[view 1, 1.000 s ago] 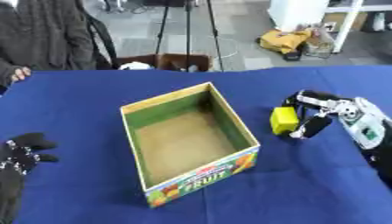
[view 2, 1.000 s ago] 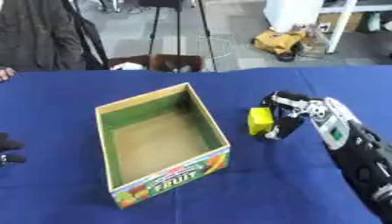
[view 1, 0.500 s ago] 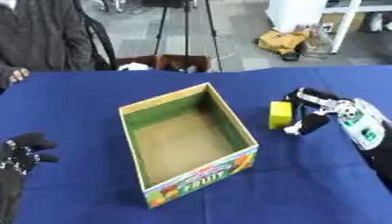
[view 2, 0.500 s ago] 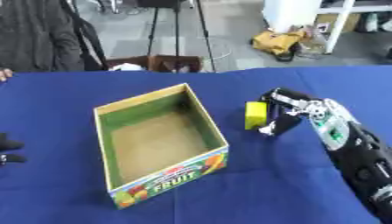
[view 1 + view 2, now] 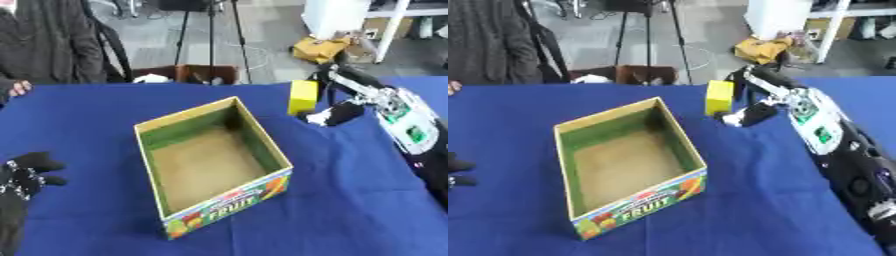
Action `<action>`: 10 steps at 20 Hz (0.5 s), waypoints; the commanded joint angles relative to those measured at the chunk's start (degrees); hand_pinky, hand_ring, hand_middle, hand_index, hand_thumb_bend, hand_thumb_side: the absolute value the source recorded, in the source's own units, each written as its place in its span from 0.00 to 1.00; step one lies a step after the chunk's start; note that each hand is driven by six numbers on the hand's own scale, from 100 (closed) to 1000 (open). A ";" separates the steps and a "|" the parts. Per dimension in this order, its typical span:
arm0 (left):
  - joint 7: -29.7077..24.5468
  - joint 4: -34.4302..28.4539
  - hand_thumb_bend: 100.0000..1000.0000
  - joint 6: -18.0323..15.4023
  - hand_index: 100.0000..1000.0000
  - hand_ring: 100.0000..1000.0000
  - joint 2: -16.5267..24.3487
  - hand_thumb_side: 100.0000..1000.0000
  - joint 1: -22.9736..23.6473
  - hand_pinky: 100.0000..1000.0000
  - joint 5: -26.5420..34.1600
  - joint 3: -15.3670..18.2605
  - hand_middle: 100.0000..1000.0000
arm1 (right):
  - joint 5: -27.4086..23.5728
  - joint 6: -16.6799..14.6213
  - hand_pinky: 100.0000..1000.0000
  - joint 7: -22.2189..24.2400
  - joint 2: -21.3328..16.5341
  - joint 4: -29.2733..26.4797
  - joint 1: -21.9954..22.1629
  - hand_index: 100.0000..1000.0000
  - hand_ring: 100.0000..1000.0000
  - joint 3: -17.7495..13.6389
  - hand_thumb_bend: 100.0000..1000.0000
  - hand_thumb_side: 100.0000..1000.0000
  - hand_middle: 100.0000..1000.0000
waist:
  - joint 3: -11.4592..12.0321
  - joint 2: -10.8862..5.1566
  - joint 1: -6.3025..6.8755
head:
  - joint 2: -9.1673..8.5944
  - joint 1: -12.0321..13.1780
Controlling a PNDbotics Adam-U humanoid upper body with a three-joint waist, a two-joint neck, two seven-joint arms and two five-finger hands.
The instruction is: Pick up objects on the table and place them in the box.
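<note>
A yellow block [image 5: 303, 97] hangs in the air just beyond the far right corner of the open cardboard box [image 5: 177, 122], which has a green inner wall and FRUIT printed on its front. My right hand [image 5: 337, 96] is shut on the block, fingers curled behind it and the thumb below. The box floor is bare. My left hand [image 5: 26, 172] rests at the lower left edge of the left eye view, fingers stretched out, holding nothing.
A blue cloth [image 5: 350, 200] covers the table. A person in dark clothes stands at the far left edge, one hand [image 5: 19, 88] on the cloth. A tripod [image 5: 210, 35] and floor clutter lie beyond the table.
My right hand has lifted the yellow block off the cloth and carried it up and toward the box's far right corner. The left hand has stayed put.
</note>
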 commanded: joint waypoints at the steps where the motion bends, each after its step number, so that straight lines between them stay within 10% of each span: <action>1: -0.40 -1.15 0.79 -0.12 0.71 0.66 1.36 0.89 -0.93 0.55 0.13 -0.21 0.52 | 0.60 0.08 0.33 1.46 1.40 -1.03 -3.01 0.20 0.50 1.20 0.23 0.24 0.18 | 0.49 -1.22 -0.12 | -0.52 -0.58; 10: -0.84 -1.80 0.79 -0.06 0.71 0.66 0.86 0.88 -1.34 0.55 0.63 -0.59 0.52 | 10.17 -1.76 0.34 4.20 10.88 10.30 -5.50 0.21 0.51 3.04 0.20 0.21 0.20 | 3.74 -0.95 0.35 | -0.89 -2.43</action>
